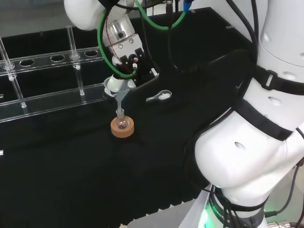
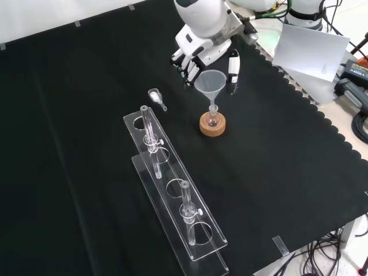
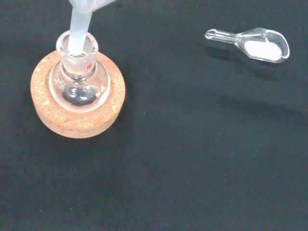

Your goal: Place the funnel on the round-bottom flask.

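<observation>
1. One funnel [image 2: 210,83], cone up, pinched at the rim between fingers [image 2: 185,68] curled down on two sides of it. Stem [image 3: 78,29] hanging below the fingertips, its tip inside the neck of the round-bottom flask [image 2: 213,119]. Flask seated in a cork ring [image 2: 213,129] straight under the hand [image 2: 202,46].
2. Probably the last stretch of the task: stem in the neck, but no telling from these views whether the funnel already rests on the lip.
3. Lower straight down along the stem's own line, slowly. Keep the stem in the middle of the neck, as in the wrist view, with no sideways drag from the fingers.
4. Watch the flask: small, light-looking, merely sitting in the ring. Likely to tip or lift out with any lean of the stem against the glass.
5. Stop at the first sign of the funnel bearing on the lip.
6. Open the fingers evenly on both sides, so neither one nudges the rim, then lift straight up and clear of the cone.
7. Leave alone the scoop [image 2: 155,96] of white powder beside the fingers and the clear rack [image 2: 172,190] well beyond them.
</observation>
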Controlling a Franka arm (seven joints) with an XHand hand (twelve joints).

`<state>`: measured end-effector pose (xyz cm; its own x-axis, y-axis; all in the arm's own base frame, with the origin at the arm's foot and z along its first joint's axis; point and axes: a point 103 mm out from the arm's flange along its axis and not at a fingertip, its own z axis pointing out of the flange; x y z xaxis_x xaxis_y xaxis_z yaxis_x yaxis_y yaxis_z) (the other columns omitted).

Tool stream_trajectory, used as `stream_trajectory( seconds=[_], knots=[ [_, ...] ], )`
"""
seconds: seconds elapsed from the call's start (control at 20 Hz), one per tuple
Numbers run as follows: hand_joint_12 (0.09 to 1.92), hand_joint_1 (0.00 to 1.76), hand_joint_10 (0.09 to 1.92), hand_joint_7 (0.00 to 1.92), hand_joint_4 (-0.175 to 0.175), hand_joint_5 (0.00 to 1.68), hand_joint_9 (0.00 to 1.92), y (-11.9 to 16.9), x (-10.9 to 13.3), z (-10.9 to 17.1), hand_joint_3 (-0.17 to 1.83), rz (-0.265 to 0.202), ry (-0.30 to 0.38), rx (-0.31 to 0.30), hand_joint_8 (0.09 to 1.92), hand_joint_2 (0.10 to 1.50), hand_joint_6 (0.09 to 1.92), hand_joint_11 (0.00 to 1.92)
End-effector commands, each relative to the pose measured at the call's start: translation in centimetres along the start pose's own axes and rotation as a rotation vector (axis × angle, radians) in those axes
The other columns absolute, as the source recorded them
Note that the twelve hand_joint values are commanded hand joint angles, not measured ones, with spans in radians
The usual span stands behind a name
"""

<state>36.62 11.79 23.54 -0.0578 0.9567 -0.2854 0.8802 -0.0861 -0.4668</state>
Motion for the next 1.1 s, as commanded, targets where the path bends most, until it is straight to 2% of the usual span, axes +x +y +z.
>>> stream_trajectory(
  seconds=[0.05,0.35,1.1],
  knots=[
    [1.52,0.61,0.49,1.05,-0.014,0.67,0.64,0.4,0.4,1.1,0.07,0.000,0.007,0.018,0.49,0.82,0.36,0.00],
    [1.52,0.61,0.49,1.05,-0.015,0.67,0.64,0.8,0.4,1.8,0.07,0.018,0.040,0.017,0.49,0.82,0.36,0.00],
    [1.51,0.61,0.49,1.05,-0.016,0.66,0.64,1.4,1.6,3.1,0.07,0.022,0.017,0.036,0.49,0.82,0.38,0.00]
  ],
)
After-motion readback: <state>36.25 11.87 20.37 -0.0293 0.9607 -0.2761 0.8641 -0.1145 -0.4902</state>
